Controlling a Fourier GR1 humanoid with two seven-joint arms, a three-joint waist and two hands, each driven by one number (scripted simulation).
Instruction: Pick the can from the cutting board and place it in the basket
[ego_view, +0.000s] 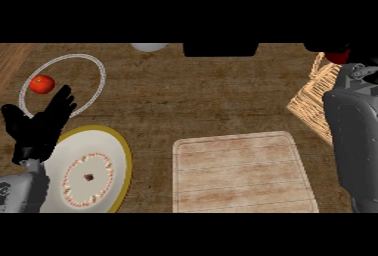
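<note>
The wooden cutting board (244, 172) lies at the lower middle with nothing on it. My right forearm runs up the right edge to the wicker basket (310, 97). At the top right corner my right hand (325, 47) is curled round a red can (337, 57), held above the basket's far side; only a small red part of the can shows. My left hand (40, 127) rests open at the left, fingers up, beside the plates.
A yellow-rimmed plate (122, 150) with a ring of small pieces sits at the lower left. Behind it a thin-rimmed round plate (92, 62) holds a red fruit (42, 83). A white object (150, 47) and a black object (220, 49) stand at the far edge.
</note>
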